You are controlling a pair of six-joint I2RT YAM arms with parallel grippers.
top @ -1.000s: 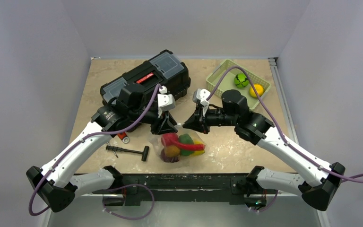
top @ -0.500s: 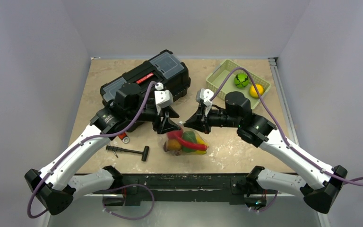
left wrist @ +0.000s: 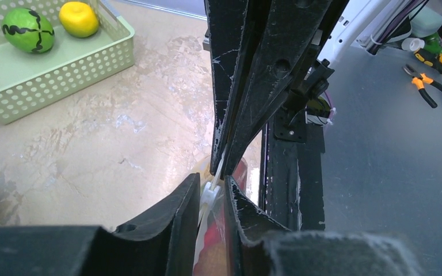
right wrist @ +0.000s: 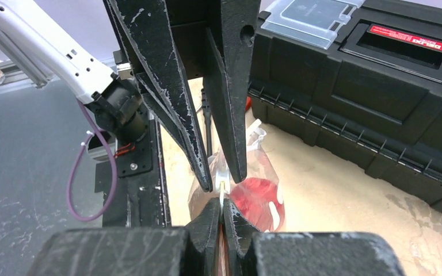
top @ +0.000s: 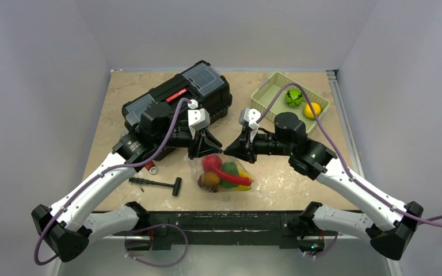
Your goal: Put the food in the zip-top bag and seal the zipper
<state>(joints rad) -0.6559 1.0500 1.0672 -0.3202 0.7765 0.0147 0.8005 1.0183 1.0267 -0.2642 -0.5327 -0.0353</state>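
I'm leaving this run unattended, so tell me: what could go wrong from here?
1. The right end effector pinches the zipper and the left end effector is open around it, almost tip to tip; they could collide, or leave the rest unsealed.
2. A toy watermelon and yellow fruit sit in the green basket; sealing now may strand them.

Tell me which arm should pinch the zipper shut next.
Left, likely: the right gripper is pressed flat on the zipper, whereas the left gripper fingers show a gap beside it.
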